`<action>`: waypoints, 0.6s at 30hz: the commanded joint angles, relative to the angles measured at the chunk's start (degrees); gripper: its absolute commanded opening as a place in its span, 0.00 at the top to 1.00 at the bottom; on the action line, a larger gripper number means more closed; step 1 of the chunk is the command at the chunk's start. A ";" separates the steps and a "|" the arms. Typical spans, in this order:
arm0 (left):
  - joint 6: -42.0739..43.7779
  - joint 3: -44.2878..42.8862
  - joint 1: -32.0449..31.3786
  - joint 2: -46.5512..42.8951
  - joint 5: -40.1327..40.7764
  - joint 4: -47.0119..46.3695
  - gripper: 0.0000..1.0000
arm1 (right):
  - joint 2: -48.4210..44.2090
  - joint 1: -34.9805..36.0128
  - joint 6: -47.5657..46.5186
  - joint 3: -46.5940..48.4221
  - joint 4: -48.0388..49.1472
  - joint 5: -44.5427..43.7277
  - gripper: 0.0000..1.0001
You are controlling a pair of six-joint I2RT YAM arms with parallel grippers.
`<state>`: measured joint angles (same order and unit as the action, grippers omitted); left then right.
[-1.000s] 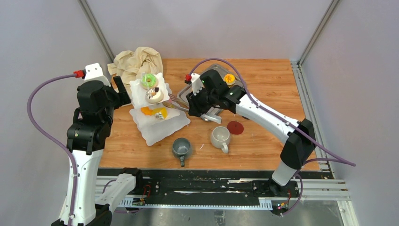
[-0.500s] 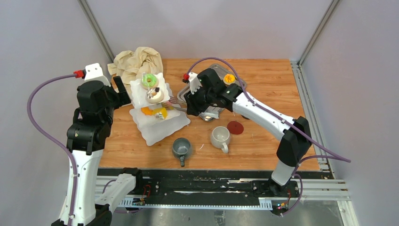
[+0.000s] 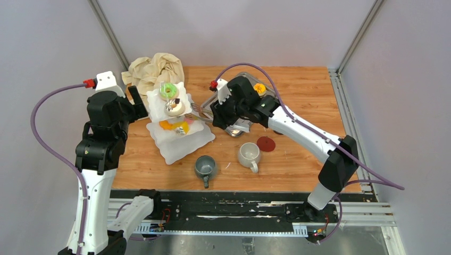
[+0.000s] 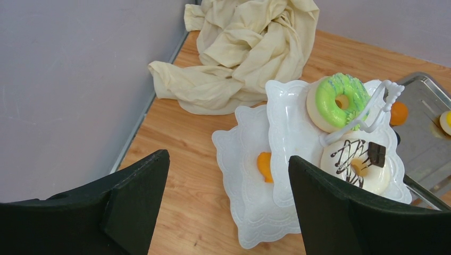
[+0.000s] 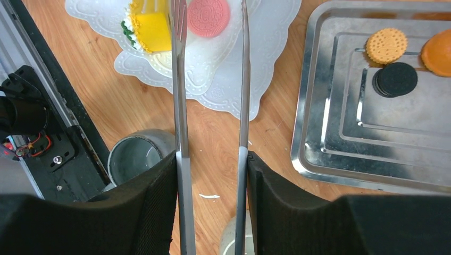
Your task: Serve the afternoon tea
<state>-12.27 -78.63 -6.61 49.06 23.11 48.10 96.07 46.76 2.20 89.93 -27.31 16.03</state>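
1. Right end effector [image 5: 211, 175] pinches the handles of metal tongs [image 5: 180, 106]. Over the last second its squeeze has eased and the tong arms have spread a little.
2. It has stayed beside the white stand [image 5: 234, 74], which sits near the counter's far-left corner.
3. A pink biscuit [image 5: 208, 16] lies on one of the stand's lower tiers between the tong tips, so it looks just released and served.
4. Left end effector [image 4: 228, 180] hangs spread wide and empty beside the stand, unchanged.
5. A tan biscuit [image 5: 386, 45] waits on the tray, so serving looks unfinished.
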 commanded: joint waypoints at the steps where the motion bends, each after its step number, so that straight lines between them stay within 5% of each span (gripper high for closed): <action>1: 0.06 -0.52 -0.60 -0.34 -0.26 -1.58 0.13 | -3.89 0.91 0.57 -1.16 3.37 -2.26 0.53; 9: -0.27 -0.63 -0.60 -0.19 -0.76 -1.66 0.13 | -8.03 -2.51 2.60 -5.52 4.40 -7.82 0.70; 18: -0.52 -1.28 -0.60 0.10 -1.41 -2.04 0.13 | -14.97 -14.41 6.18 -16.39 7.91 -11.61 0.64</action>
<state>-12.49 -78.76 -6.70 49.45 22.04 47.86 83.13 36.42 6.59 75.85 -22.48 7.81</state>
